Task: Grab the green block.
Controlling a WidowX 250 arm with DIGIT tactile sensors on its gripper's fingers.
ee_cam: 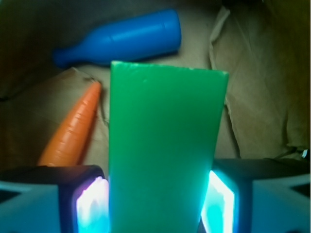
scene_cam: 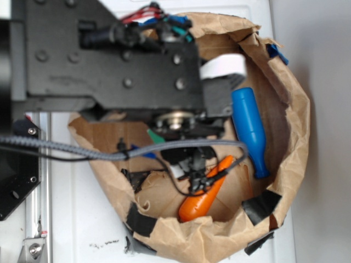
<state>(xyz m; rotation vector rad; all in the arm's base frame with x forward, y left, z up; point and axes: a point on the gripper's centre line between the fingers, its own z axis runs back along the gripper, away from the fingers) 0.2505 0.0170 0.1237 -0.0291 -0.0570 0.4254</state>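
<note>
The green block (ee_cam: 163,145) fills the middle of the wrist view, a flat plain rectangle standing lengthwise between my fingers. Both glowing pads (ee_cam: 92,204) press against its long sides, so my gripper (ee_cam: 158,194) is shut on it. In the exterior view only a small green corner of the green block (scene_cam: 156,136) shows under the black arm. There my gripper (scene_cam: 184,156) reaches down into the brown paper bag (scene_cam: 296,126) and is mostly hidden by the arm and cables.
An orange carrot (ee_cam: 73,128) lies on the bag floor left of the block, also seen as the carrot (scene_cam: 205,194) in the exterior view. A blue bottle-shaped toy (ee_cam: 121,39) lies beyond it. The bag's crumpled walls ring the space. A grey cable (scene_cam: 82,149) crosses the bag.
</note>
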